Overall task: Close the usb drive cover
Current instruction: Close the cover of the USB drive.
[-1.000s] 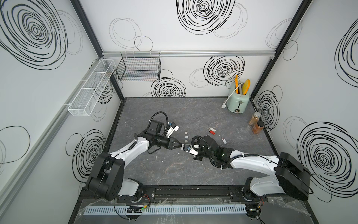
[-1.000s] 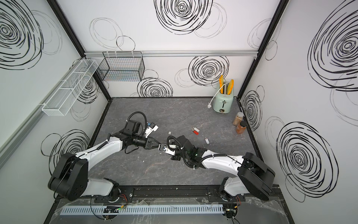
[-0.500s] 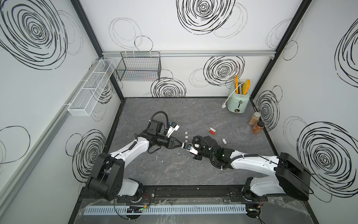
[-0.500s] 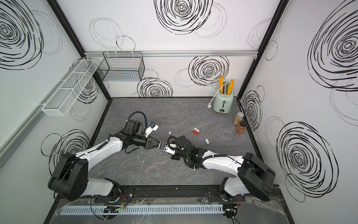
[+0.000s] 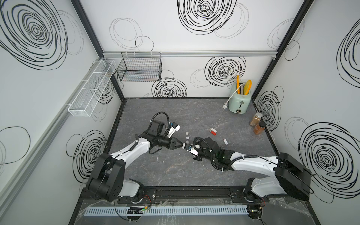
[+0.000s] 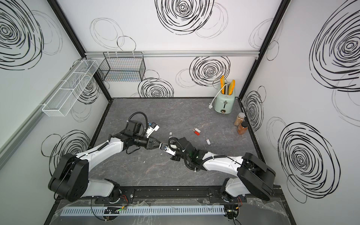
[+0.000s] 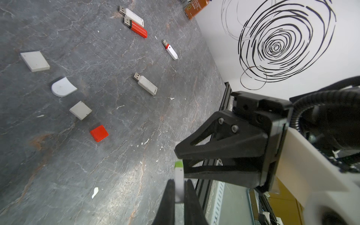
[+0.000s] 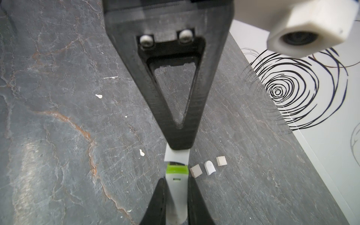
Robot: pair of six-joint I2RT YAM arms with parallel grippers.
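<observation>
The task looks close to done but not finished. The right end effector (image 8: 176,183) is clamped on the white body of a USB drive (image 8: 176,196), which it holds in the air above the middle of the desk (image 5: 175,171). The drive's green band (image 8: 177,170) points away from that arm. The left end effector (image 7: 178,188) faces it from the opposite side, jaws pinched tight on the drive's white cap (image 8: 176,157).

In the right wrist view the cap sits end to end with the drive and in line with it. A thin dark sliver shows between the cap's rim and the green band, which suggests the cap is started over the connector but not pushed home. What seems left is a short push along the drive's axis until the cap meets the band, then letting go.

Four other drives, one of them a grey drive (image 7: 145,84), lie uncapped on the desk. Four loose caps lie near them, among them a red cap (image 7: 99,133). Whether these belong to the task cannot be told.
</observation>
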